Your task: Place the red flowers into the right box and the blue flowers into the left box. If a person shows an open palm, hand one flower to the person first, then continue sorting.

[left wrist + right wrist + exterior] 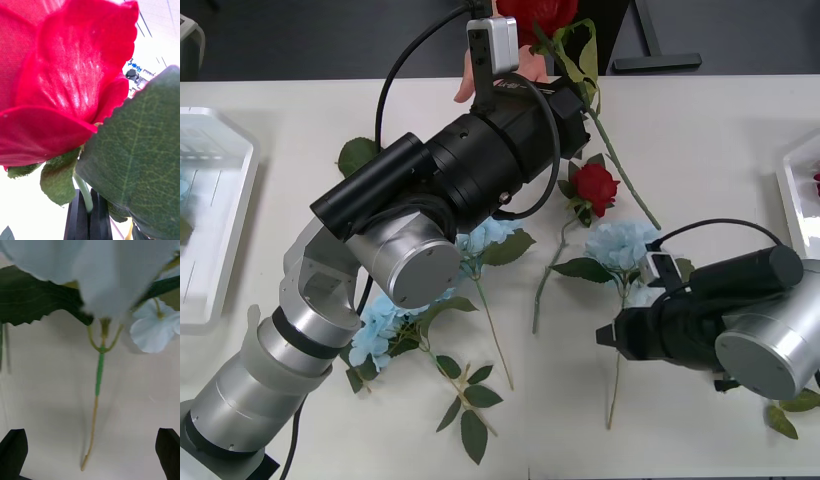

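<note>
The left box [220, 200] lies well off to the left gripper's [89, 217] left. That gripper reaches to the table's far edge with its black fingers [77, 221] pinched tight on the green stem of a red rose [537, 14], whose head rises just beyond them near a person's hand [520, 68]. To its right, the right gripper [90, 450] hovers with fingers spread wide and empty over a blue flower's [620, 243] stem, the right box [802, 190] further right.

White table [700, 130], dark floor [300, 40] behind, black furniture leg [658, 50]
</note>
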You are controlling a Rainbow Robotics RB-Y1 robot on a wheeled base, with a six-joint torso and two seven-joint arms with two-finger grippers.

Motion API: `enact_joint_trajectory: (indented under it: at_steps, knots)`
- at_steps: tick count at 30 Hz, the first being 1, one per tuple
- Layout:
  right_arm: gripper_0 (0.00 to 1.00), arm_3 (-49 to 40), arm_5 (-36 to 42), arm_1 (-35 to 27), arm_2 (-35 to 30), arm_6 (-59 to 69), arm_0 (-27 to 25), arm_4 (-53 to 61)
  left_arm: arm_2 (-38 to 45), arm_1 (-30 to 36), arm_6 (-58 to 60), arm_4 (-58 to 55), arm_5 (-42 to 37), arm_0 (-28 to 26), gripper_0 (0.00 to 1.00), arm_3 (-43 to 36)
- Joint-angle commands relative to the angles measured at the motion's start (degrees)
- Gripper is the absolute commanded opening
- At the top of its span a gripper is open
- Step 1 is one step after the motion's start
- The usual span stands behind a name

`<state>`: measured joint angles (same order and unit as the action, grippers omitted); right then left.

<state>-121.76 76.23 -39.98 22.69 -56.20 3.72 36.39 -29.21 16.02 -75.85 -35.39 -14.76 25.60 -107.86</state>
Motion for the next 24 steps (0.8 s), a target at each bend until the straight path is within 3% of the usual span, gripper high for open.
enact_joint_trajectory:
  at_steps: [1,8,16,19,21,24]
  knots:
    - [0.99,1.4,-0.6,4.7,0.1,0.7,1.7,-1.4,-0.9,-1.4,4.4,0.6,0.9,2.3,0.0,-1.1]
    - [0.99,8.7,-3.2,8.4,0.1,0.2,5.4,-2.8,-0.9,-1.4,4.4,0.6,0.9,2.3,0.0,-1.1]
    - [0.98,10.8,-4.5,9.2,0.1,0.0,7.0,-4.2,-0.9,-1.4,4.4,0.6,0.9,2.3,0.0,-1.1]
    - [0.68,10.8,-4.6,9.2,0.0,-0.1,7.0,-4.7,-0.9,-1.4,4.4,0.6,0.9,2.3,0.0,-1.1]
    - [0.32,10.8,-4.7,9.2,0.1,-0.1,7.0,-5.1,-0.9,-1.4,4.4,0.6,0.9,2.3,0.0,-1.1]
    - [0.02,10.8,-4.8,9.2,0.2,-0.3,6.9,-6.1,-0.9,-1.4,4.4,0.6,0.9,2.3,0.0,-1.1]
